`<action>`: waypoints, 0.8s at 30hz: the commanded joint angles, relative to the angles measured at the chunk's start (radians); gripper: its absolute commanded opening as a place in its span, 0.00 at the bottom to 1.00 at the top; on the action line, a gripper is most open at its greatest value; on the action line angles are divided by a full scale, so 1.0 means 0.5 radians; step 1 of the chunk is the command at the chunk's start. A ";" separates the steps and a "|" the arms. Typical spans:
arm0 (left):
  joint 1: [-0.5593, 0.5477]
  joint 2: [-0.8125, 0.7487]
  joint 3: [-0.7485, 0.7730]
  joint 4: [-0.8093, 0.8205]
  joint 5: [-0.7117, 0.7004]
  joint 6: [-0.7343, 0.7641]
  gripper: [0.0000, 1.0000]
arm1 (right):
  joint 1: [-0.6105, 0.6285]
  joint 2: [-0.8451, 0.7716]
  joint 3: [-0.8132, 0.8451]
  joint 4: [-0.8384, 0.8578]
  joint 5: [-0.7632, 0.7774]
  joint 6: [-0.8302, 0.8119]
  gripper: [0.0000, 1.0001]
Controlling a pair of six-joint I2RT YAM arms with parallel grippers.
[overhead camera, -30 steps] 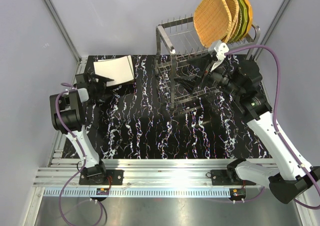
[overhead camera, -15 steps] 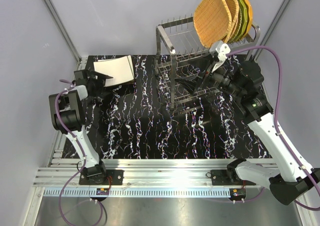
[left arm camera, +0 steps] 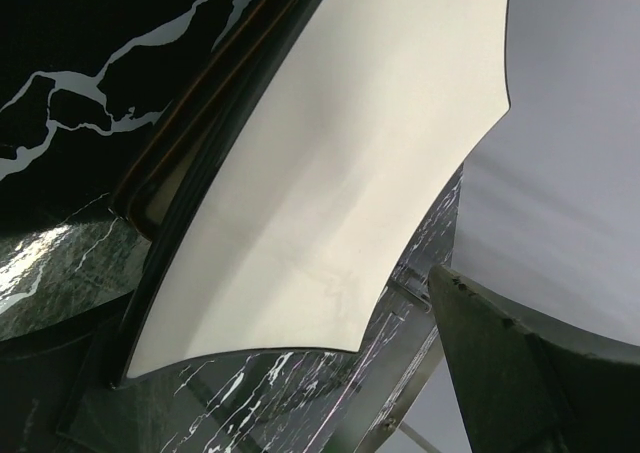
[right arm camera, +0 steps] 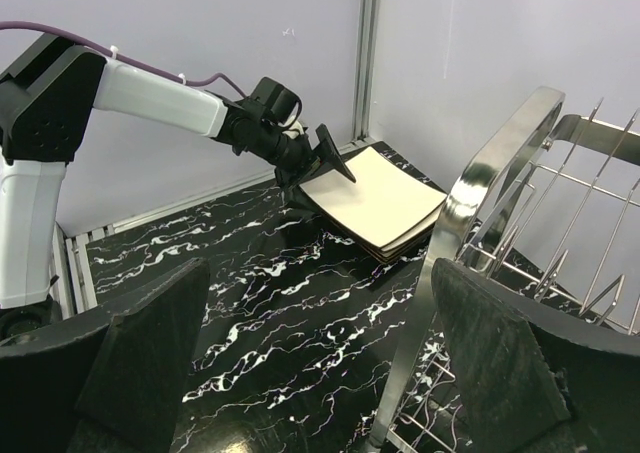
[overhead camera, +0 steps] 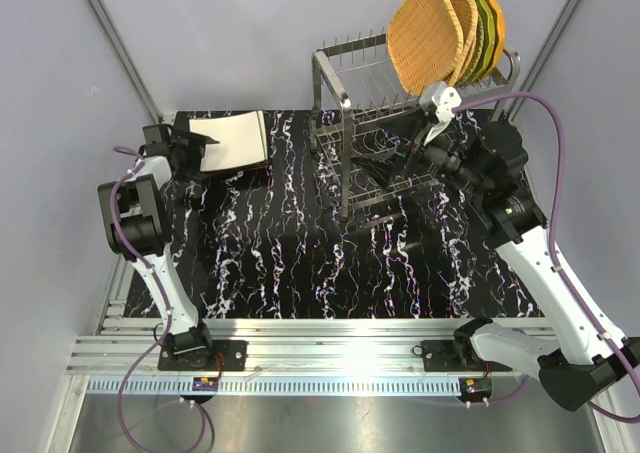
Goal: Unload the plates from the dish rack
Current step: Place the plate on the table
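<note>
Left claw [overhead camera: 197, 141] stands with its jaws wide apart and empty. The stack of square cream plates [overhead camera: 235, 138] lies directly ahead of its fingertips, with a corner of the top plate reaching into the gap. Contact between finger and plate cannot be confirmed.

Right claw [right arm camera: 320, 313] is likewise spread wide and holds nothing. The dish rack [overhead camera: 345, 103] stands just beside it on its right-hand side. The plates left to unload [overhead camera: 425, 38] stand upright on the upper tier, above and beyond the claw, the woven tan ones nearest and the green and orange ones behind.

Assessment: the stack looks settled, and the step in hand is most likely the next pick from the upper tier.

Recommendations:
- Draw the left claw straight back from the stack, so that you do not drag the top plate with it.
- Raise the right claw to the nearest woven plate and take its lower rim squarely, one finger on each face.
- Lift the plate straight up out of the prongs before you swing it away from the rack.
- Keep clear of the plate behind it, since the plates stand close together.
</note>
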 commanded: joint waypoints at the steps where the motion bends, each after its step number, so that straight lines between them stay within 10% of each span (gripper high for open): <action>1: 0.000 -0.014 0.104 0.037 0.018 0.006 0.99 | -0.025 -0.047 0.037 0.011 -0.018 -0.037 1.00; 24: 0.043 -0.370 -0.288 0.058 0.150 0.264 0.99 | -0.028 -0.059 0.234 -0.299 0.046 -0.221 1.00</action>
